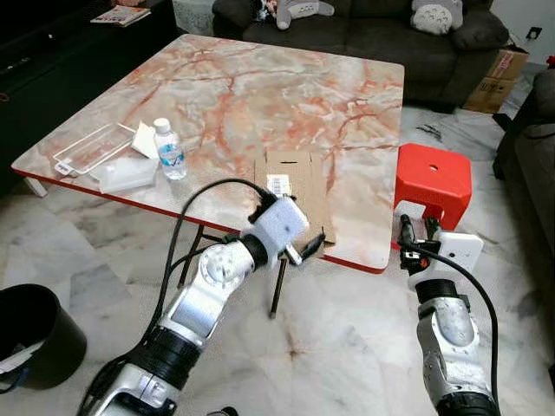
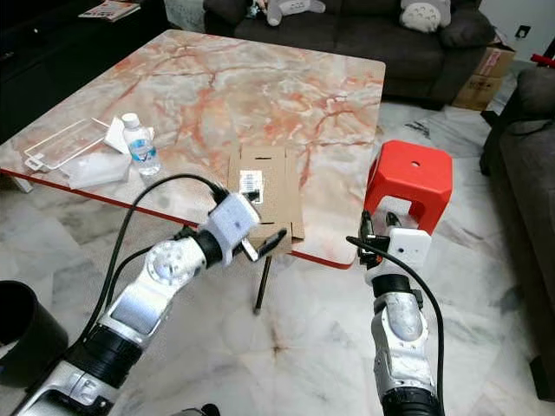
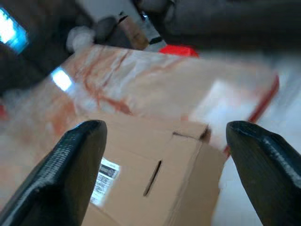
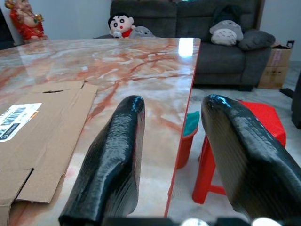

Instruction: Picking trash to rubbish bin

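A flattened brown cardboard box [image 1: 290, 192] with a white barcode label lies at the near edge of the marble table [image 1: 260, 87]. My left gripper [image 1: 305, 248] is open at the cardboard's near edge, just off the table's front rim; the left wrist view shows its fingers [image 3: 70, 169] spread wide with the cardboard [image 3: 155, 183] between them, untouched. My right gripper [image 1: 416, 230] hovers open, holding nothing, by the table's near right corner, beside the red stool [image 1: 435, 178]. A black rubbish bin [image 1: 30, 334] stands on the floor at the lower left.
A small water bottle [image 1: 169, 149], a clear plastic tray [image 1: 91, 149] and a white plastic wrapper [image 1: 126, 173] sit at the table's left front corner. A dark sofa [image 1: 364, 30] with plush toys runs along the back. Marble floor lies open before the table.
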You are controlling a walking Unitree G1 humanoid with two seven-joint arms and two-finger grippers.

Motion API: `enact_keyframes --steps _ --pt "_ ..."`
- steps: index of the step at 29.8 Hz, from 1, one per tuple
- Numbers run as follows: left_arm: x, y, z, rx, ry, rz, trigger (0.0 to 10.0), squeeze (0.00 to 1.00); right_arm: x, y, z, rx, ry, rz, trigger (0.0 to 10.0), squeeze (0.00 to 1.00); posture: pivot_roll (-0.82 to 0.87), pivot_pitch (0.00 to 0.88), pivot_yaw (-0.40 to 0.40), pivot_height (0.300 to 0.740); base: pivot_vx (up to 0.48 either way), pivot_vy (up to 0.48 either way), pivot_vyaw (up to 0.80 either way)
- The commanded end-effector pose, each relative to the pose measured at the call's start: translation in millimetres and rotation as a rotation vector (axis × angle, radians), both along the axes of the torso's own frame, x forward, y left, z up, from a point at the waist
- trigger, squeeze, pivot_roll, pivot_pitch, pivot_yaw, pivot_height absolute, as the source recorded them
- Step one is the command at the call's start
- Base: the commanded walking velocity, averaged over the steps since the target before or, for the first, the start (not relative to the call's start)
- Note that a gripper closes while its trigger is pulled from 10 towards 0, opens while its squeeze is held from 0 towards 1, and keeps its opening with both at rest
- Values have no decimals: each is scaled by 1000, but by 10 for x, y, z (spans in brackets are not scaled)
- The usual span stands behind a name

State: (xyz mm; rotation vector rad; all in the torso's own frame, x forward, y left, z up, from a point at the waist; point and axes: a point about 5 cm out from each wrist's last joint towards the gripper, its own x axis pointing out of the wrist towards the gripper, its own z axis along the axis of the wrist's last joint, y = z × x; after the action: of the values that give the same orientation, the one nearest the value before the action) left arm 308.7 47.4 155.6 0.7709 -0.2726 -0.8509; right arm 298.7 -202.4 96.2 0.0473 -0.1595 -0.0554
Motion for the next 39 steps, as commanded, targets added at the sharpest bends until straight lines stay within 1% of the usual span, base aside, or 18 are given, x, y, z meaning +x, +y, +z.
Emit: enact_keyframes --steps 1,3,5,8,11,12,15,16,20,21,22,24,28,31,37,39 --pt "-45 -48 -91 121 -91 -50 10000 0 17 -11 0 9 2 -7 10000 0 70 98 -41 740 0 0 0" --pt "-54 -22 -191 203 -118 -63 10000 0 17 -10 -1 11 1 -8 10000 0 70 98 -41 740 0 0 0" --pt "-53 22 -282 255 -130 -71 10000 0 17 -9 -3 13 1 -8 10000 0 70 98 -41 740 0 0 0" --pt "-44 64 -359 279 -131 -72 10000 0 17 -7 -8 15 3 -7 10000 0 73 102 -42 740 0 0 0" --pt "-27 107 -461 321 -130 -61 10000 0 16 -6 -10 15 4 -6 10000 0 71 102 -44 740 0 0 0" --pt "-22 117 -499 336 -149 -63 10000 0 16 -7 -10 15 4 -6 10000 0 71 102 -44 740 0 0 0" --pt "0 120 -523 342 -181 -48 10000 0 15 -13 -8 15 3 -7 10000 0 69 103 -47 740 0 0 0" --pt "18 117 -533 356 -211 -36 10000 0 16 -16 -6 14 2 -7 10000 0 65 103 -49 740 0 0 0" --pt "56 122 -541 361 -229 -5 10000 0 16 -21 -1 14 1 -7 10000 0 65 103 -51 740 0 0 0" --pt "71 124 -553 373 -232 2 10000 0 17 -22 0 14 0 -6 10000 0 64 104 -54 740 0 0 0" --pt "107 132 -595 408 -240 20 10000 0 17 -24 2 13 0 -5 10000 0 65 104 -56 740 0 0 0" --pt "139 149 -630 437 -238 44 10000 0 19 -23 2 12 1 -3 10000 0 65 104 -56 740 0 0 0" --pt "164 158 -653 440 -231 62 10000 0 20 -22 3 12 2 -2 10000 0 65 104 -56 740 0 0 0" --pt "189 105 -686 441 -210 64 10000 0 26 -29 13 10 1 1 10000 0 59 102 -65 740 0 0 0" --pt "231 61 -653 425 -244 100 10000 0 23 -36 18 8 -1 1 10000 0 53 102 -69 740 0 0 0" --pt "247 55 -653 421 -241 112 10000 0 23 -37 18 8 0 1 10000 0 53 102 -69 740 0 0 0"
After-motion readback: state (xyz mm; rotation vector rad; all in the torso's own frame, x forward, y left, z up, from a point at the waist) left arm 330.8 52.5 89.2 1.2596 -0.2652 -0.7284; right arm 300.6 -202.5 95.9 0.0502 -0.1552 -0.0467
